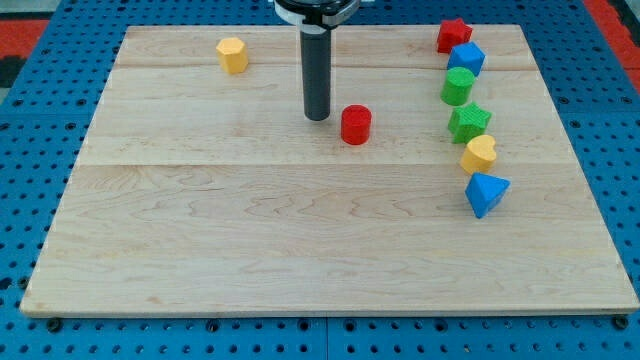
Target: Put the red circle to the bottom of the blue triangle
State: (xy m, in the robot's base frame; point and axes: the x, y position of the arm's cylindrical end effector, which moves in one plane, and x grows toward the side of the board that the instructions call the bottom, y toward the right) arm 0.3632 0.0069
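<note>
The red circle (pixel 356 125) is a short red cylinder near the middle of the wooden board's upper half. The blue triangle (pixel 486 193) lies at the view's right, lower than the red circle and well apart from it. My tip (pixel 317 116) rests on the board just left of the red circle, slightly above its level, with a small gap between them.
A column of blocks runs down the view's right: a red star (pixel 453 35), a blue block (pixel 466 59), a green cylinder (pixel 458 86), a green star (pixel 469 123) and a yellow heart (pixel 479 153) just above the blue triangle. A yellow block (pixel 232 54) sits at upper left.
</note>
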